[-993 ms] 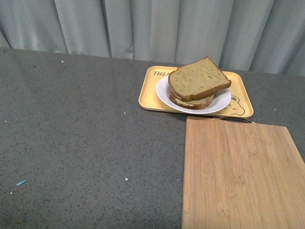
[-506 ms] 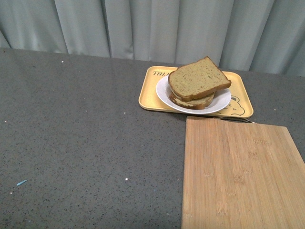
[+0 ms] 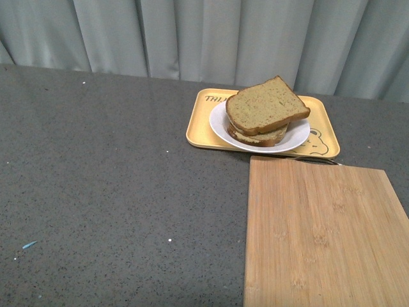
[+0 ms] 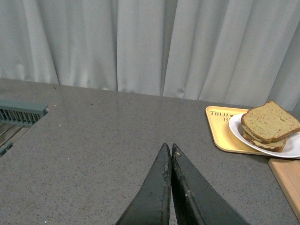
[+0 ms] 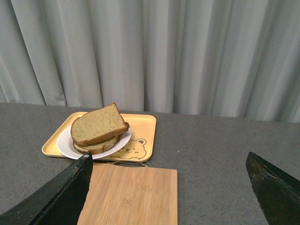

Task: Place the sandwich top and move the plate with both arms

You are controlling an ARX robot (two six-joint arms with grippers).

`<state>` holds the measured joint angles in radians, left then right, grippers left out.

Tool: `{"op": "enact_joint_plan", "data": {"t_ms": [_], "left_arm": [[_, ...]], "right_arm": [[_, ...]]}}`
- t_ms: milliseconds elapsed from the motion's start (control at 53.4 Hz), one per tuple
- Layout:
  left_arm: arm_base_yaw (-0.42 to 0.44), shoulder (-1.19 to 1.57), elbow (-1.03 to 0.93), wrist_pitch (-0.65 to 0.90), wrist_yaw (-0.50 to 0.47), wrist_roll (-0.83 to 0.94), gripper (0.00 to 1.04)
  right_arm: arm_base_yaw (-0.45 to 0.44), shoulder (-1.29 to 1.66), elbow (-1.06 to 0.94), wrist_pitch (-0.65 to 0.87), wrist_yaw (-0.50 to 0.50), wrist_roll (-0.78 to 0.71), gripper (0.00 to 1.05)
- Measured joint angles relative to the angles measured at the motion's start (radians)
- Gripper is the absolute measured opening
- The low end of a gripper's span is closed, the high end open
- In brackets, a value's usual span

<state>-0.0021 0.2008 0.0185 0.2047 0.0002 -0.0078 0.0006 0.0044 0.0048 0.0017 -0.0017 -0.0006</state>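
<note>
Sandwich top (image 3: 266, 105): I see it already lying on the lower slice, slightly askew, on the plate (image 3: 297, 139).
Plate: sits on the yellow tray (image 3: 199, 128), just beyond the bamboo board (image 3: 323, 233).
Left gripper (image 4: 169, 152): fingers pressed together, holding nothing, well apart from the plate.
Right gripper (image 5: 168, 180): spread wide, empty.
Handling: I judge the bread soft and light, the plate stiff, smooth, slippery.
Hold: I'd pinch 2 opposite rim edges, keeping it level.

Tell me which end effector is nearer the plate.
Probably right, judging by wrist views. The right end effector faces the plate across the cutting board; the left end effector sits further off to its side.
</note>
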Motion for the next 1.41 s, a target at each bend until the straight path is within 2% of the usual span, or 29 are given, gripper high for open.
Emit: {"op": "enact_joint_plan", "data": {"t_ms": [131, 206, 375, 412, 600, 768, 862, 1406], "left_arm": [[0.0, -0.033, 0.0, -0.033, 0.0, 0.0, 0.04], [0.0, -0.17, 0.0, -0.195, 0.0, 0.0, 0.04], [0.0, -0.195, 0.0, -0.202, 0.0, 0.0, 0.04], [0.0, -0.195, 0.0, -0.202, 0.0, 0.0, 0.1], [0.0, -0.196, 0.0, -0.202, 0.0, 0.0, 0.56], [0.0, -0.196, 0.0, -0.202, 0.0, 0.0, 0.87], [0.0, -0.196, 0.0, -0.202, 0.0, 0.0, 1.0], [0.0, -0.196, 0.0, -0.202, 0.0, 0.001, 0.98]], "right_arm": [[0.0, 0.0, 0.0, 0.0, 0.0, 0.0, 0.95], [0.0, 0.0, 0.0, 0.0, 0.0, 0.0, 0.95], [0.0, 0.0, 0.0, 0.0, 0.0, 0.0, 0.95], [0.0, 0.0, 0.0, 0.0, 0.0, 0.0, 0.95], [0.0, 0.0, 0.0, 0.0, 0.0, 0.0, 0.95], [0.0, 0.0, 0.0, 0.0, 0.0, 0.0, 0.95], [0.0, 0.0, 0.0, 0.0, 0.0, 0.0, 0.95], [0.0, 0.0, 0.0, 0.0, 0.0, 0.0, 0.95]]}}
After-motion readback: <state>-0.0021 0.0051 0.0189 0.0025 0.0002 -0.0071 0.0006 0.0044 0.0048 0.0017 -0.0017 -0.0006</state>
